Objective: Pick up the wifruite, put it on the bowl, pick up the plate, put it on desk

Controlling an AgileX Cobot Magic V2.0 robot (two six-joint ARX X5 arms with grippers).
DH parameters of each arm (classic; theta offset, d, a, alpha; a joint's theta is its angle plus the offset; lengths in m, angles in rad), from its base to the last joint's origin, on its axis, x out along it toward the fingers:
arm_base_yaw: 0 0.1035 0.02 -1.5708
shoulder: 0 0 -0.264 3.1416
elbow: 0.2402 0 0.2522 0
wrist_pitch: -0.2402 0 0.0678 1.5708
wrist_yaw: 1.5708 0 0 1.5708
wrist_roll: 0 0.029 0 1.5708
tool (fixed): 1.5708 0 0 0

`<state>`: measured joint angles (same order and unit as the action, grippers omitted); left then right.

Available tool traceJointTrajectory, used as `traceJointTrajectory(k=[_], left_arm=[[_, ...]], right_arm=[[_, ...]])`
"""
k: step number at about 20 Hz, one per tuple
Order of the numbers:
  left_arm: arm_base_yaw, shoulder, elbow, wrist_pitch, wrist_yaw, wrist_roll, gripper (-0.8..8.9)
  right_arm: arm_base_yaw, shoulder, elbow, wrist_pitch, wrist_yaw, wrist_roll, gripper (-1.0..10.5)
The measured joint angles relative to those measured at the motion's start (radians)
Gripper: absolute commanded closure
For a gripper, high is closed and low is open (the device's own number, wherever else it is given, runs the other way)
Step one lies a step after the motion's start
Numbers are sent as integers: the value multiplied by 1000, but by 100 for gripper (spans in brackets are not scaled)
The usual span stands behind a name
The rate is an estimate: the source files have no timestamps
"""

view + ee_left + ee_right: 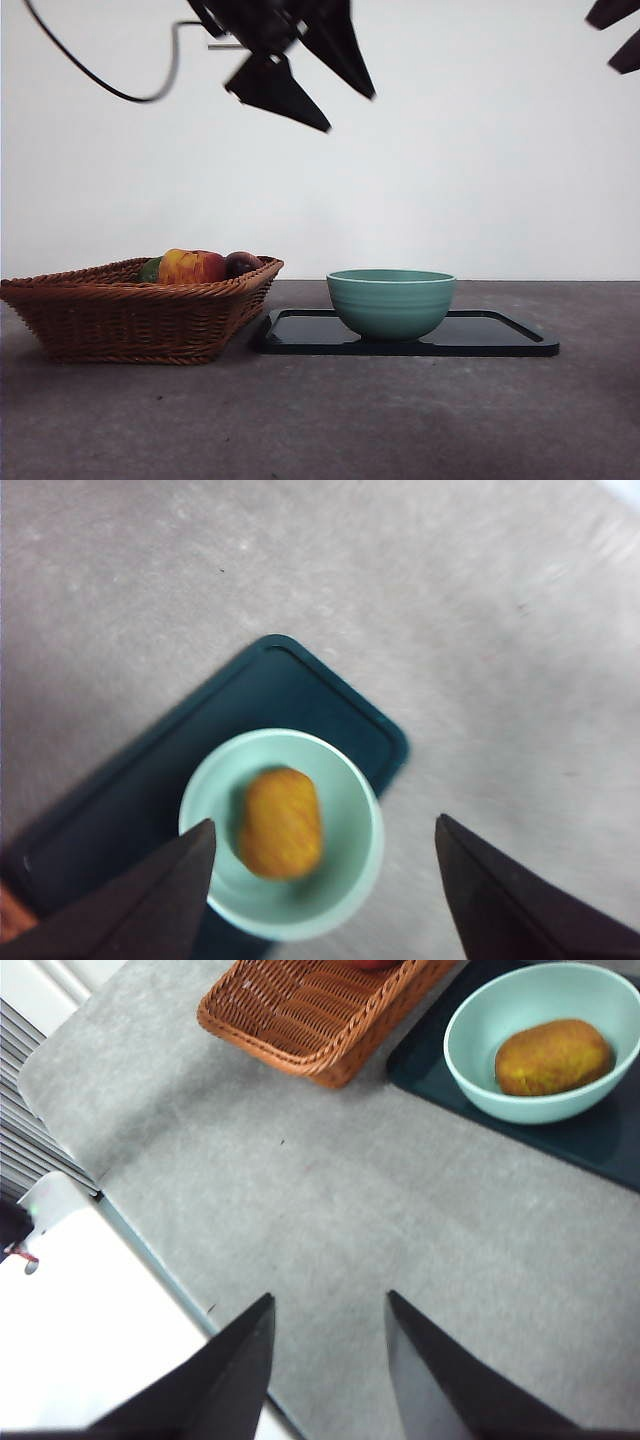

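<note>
Across the dark grey worktop the largest thing is the brown wicker basket, standing just beside a flat dark tray, which I take to be the plate the task names. That tray lies flat on the worktop and carries the teal bowl toward the end nearer the basket, so the bowl will have to ride along or come off when the plate is lifted.

High above the bowl hangs the left gripper, its fingers spread wide and holding nothing, looking at a slant into the bowl. The wifruite lies on its side at the bottom of the bowl, which suggests the first half of the task is done and the plate is next. The right gripper waits off to the side above bare worktop, its fingers narrowly parted and empty.

From table height the bowl's wall hides the wifruite entirely, and the basket rim cuts off its fruit: only the tops of a red-yellow apple, a dark plum and something green, perhaps another fruit, show. The left wrist picture is blurred, so the wifruite's skin shows no detail there.
</note>
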<state>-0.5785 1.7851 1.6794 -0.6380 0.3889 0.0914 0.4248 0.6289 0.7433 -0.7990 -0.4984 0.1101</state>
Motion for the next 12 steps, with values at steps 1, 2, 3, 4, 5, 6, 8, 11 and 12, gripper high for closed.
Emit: traceJointTrajectory(k=[1,2,3,4,5,6,8,11,12], left_arm=[[-9,31,23,1,-13,16,470],[-20,66,45,1,-29,34,470],[-29,94,62,4,-41,49,470],[-39,124,71,18,-52,63,470],[-47,147,72,29,-55,77,470],[-55,168,72,34,-58,89,470],[-72,209,72,44,-86,111,470],[-92,264,72,51,-139,155,470],[-98,282,72,52,-157,168,470]], right_arm=[[0,-16,0,-17,0,3,771],[0,-30,0,-31,0,4,771],[0,-46,0,-47,0,7,771],[0,-63,0,-63,0,11,771],[0,-81,0,-76,1,18,771],[0,-97,0,-87,1,23,771],[0,-126,0,-106,1,29,771],[0,-153,0,-114,1,45,771],[0,-161,0,-123,1,50,771]])
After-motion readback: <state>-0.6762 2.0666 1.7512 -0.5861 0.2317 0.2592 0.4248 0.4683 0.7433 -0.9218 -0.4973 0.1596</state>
